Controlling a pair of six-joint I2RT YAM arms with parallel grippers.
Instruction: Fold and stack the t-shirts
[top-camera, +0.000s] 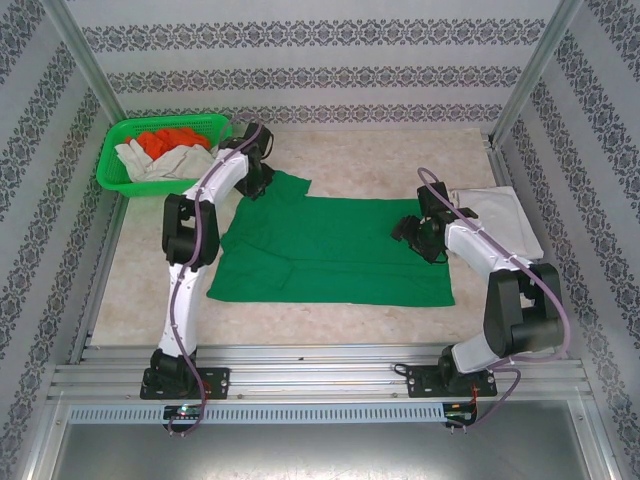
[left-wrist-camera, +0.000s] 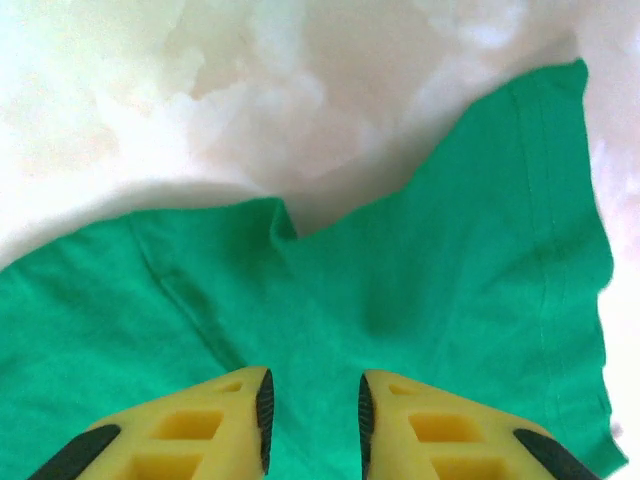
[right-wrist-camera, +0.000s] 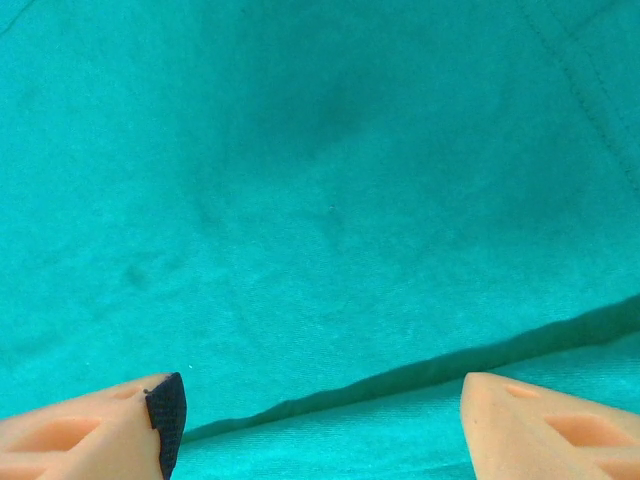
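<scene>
At your far left, the bright green mesh basket (top-camera: 108, 165) sits in the far left corner of the table (top-camera: 380, 160). It holds a crumpled off-white t-shirt (top-camera: 160, 160), with an orange t-shirt (top-camera: 178, 138) behind it. Just right of the basket, your left fingers (top-camera: 258, 180) are down at the far left corner of the dark green t-shirt (top-camera: 330, 250), beside its sleeve. In the left wrist view they stand a narrow gap apart with green cloth showing between them, and you cannot tell whether they pinch the cloth or only rest over it. The dark green t-shirt lies spread across the middle of the table, with a crease line running through its near left part. Near its right end, your right fingers (top-camera: 408, 230) hover low over the cloth, spread wide with nothing gripped. In the right wrist view, a folded edge of green cloth runs across beneath them. At your far right, a folded off-white t-shirt (top-camera: 500, 222) lies on the table just beside the green one's right edge, partly behind the right arm.
</scene>
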